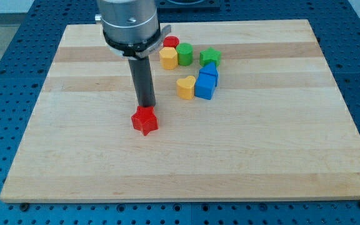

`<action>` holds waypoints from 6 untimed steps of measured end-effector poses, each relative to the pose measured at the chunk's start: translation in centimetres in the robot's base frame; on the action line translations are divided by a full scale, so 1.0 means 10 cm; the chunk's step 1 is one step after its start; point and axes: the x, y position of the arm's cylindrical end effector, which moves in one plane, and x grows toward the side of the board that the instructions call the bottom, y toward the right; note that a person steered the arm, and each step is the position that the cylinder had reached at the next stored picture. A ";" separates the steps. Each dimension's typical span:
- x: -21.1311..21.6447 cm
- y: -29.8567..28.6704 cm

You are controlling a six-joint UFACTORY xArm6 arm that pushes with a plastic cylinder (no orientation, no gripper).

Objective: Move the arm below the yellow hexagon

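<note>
The yellow hexagon (168, 58) sits near the view's top centre on the wooden board (261, 137), touching a red cylinder (170, 42) above it and a green cylinder (185, 54) to its right. My tip (146, 105) is below and to the left of the yellow hexagon, just above a red star (145, 120) and touching or nearly touching it.
A green star (210, 57) lies right of the green cylinder. A yellow heart (185, 87) sits beside a blue cube (205, 87), with another blue block (209, 70) behind the cube. The arm's grey body (129, 22) hangs over the board's top edge.
</note>
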 end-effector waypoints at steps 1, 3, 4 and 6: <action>-0.31 -0.17; -0.67 0.12; -0.67 0.20; -0.73 -0.20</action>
